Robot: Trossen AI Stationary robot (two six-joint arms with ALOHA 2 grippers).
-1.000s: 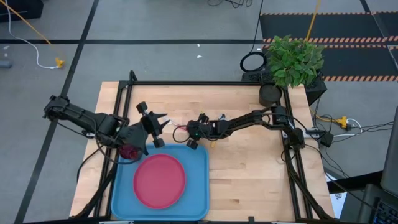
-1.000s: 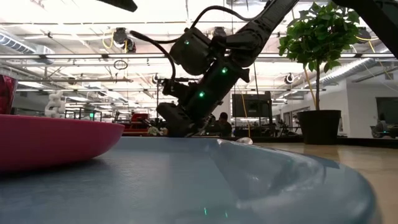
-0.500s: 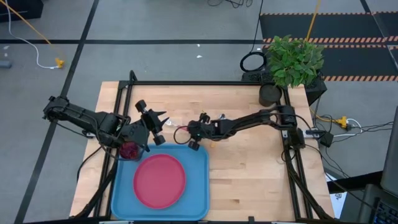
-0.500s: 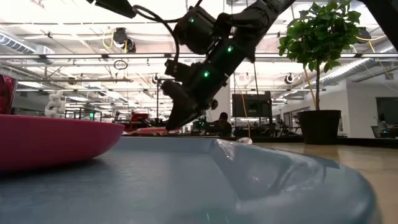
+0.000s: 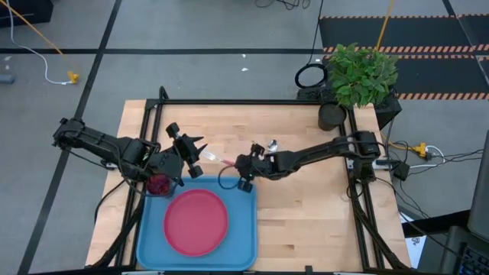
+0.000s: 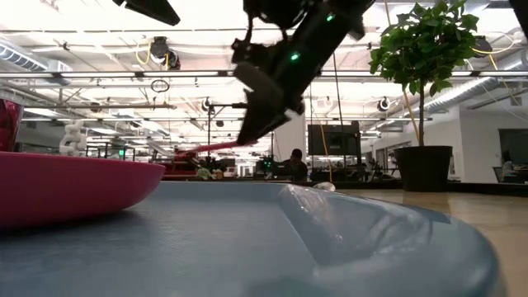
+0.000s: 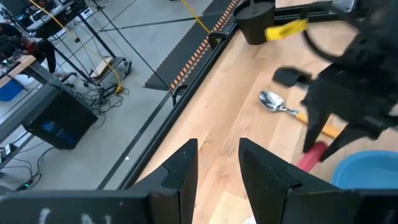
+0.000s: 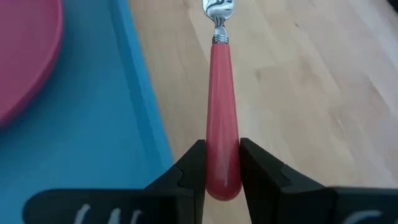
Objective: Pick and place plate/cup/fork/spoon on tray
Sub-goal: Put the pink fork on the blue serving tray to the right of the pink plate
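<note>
Holding the fork [image 8: 223, 124] in the right end effector [image 8: 222, 155], both fingers pressed on the thick round end of the red-pink handle, tines pointing away from the wrist. Keeping it lifted clear of the wood, just above the tray [image 5: 246, 229] rim on the side that faces the plant [image 5: 363, 72]. Gripping at the very end of the handle.

Waiting with the left end effector [image 7: 217, 149] over the bare wood beside the same rim, nearer to the left edge of the surface. Keeping its fingers spread, with nothing between them. Most likely staying out there to leave the tray free for the right arm.

Seeing the plate [image 5: 196, 221] already lying flat in the tray, which is sitting along the edge of the surface away from the plant, toward the left corner. Seeing the cup [image 5: 158, 184] upright at the tray corner below the left wrist, apparently just inside the rim, though not possible to tell for sure.

Leaving the spoon [image 7: 278, 104] for later, lying on the wood outside the tray, near the right arm. Judging the work as about half finished: fork in the air, spoon not yet touched.
</note>
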